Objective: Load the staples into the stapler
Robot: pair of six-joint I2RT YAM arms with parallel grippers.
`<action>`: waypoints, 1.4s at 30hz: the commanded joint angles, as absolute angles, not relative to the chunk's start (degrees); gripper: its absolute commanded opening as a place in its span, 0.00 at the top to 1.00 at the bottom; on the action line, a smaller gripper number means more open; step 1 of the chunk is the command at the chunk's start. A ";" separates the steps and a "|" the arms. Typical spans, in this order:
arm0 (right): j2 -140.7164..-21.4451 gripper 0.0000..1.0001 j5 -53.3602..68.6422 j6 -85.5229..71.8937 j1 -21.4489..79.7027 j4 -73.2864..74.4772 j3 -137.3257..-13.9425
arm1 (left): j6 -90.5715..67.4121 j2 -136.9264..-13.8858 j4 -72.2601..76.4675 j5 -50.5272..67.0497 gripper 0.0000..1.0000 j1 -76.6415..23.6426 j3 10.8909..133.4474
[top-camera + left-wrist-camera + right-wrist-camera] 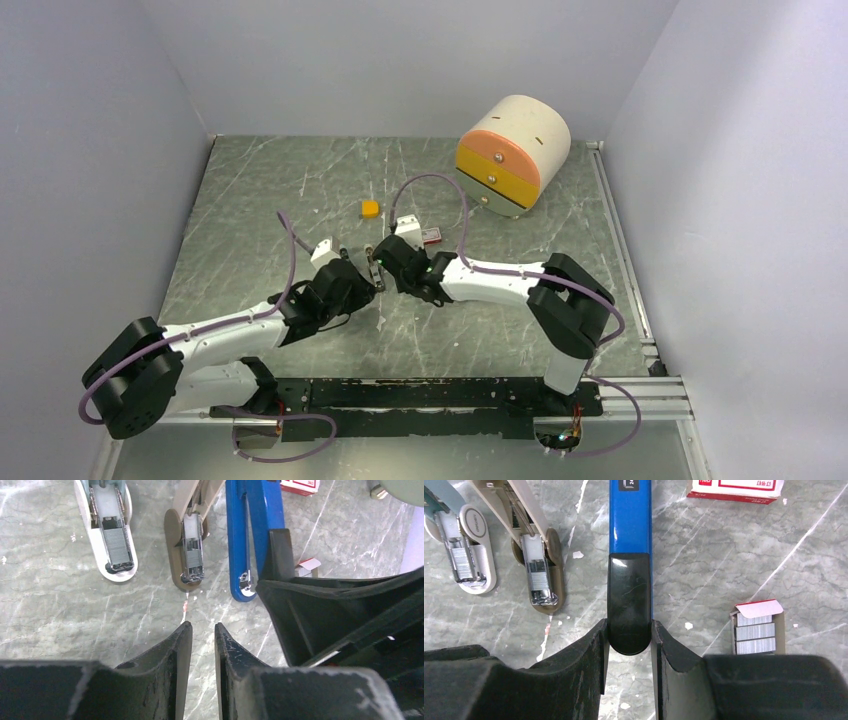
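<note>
Silver-grey ribbed block of staples (753, 639) in opened red-flapped carton (760, 608), mid-tabletop, just beside right gripper (629, 630), which clamps black end cap (629, 595) of long blue stapler (630, 520). Empty left gripper (202, 630): narrow gap. Staples likely light, brittle, slick; pinch across long sides.

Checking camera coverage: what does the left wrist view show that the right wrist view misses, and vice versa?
Left wrist only: the left gripper, jaws slightly apart and empty, and the metal front tip of the blue stapler. Right wrist only: that stapler's black end clamped in the right gripper, and silver staples in their open box. Both: the white stapler and the beige stapler.
</note>
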State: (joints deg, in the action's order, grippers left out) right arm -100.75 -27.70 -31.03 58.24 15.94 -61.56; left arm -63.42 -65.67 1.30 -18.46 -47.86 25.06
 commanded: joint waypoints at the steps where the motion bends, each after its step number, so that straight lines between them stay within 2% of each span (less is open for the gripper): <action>1: -99.38 0.70 -27.41 -30.05 58.14 24.80 -64.13 | -62.68 -65.25 0.14 -20.92 0.70 -48.16 24.87; 9: -98.85 0.63 -24.73 -29.59 57.51 26.11 -64.03 | -62.59 -65.10 0.09 -21.16 0.70 -48.08 24.78; 16: -97.67 0.51 -25.56 -28.89 57.48 26.16 -65.85 | -62.32 -64.97 0.09 -21.52 0.69 -48.07 24.90; 22: -97.85 0.49 -24.69 -27.81 57.26 26.64 -66.88 | -62.40 -64.86 0.09 -21.60 0.68 -48.08 24.55; 25: -97.46 0.51 -23.98 -27.36 57.30 26.01 -67.06 | -62.40 -64.67 0.09 -21.75 0.68 -48.01 24.38; 30: -97.68 0.62 -23.49 -26.72 56.74 24.58 -67.07 | -62.49 -64.34 -1.27 -21.99 0.68 -47.98 23.96; 36: -101.10 0.64 -22.46 -26.69 55.97 25.36 -66.90 | -62.33 -64.50 -1.17 -21.68 0.67 -47.77 23.66; 42: -103.26 0.75 -19.43 -26.75 55.81 25.89 -64.75 | -62.33 -64.38 -0.84 -21.36 0.67 -47.47 23.05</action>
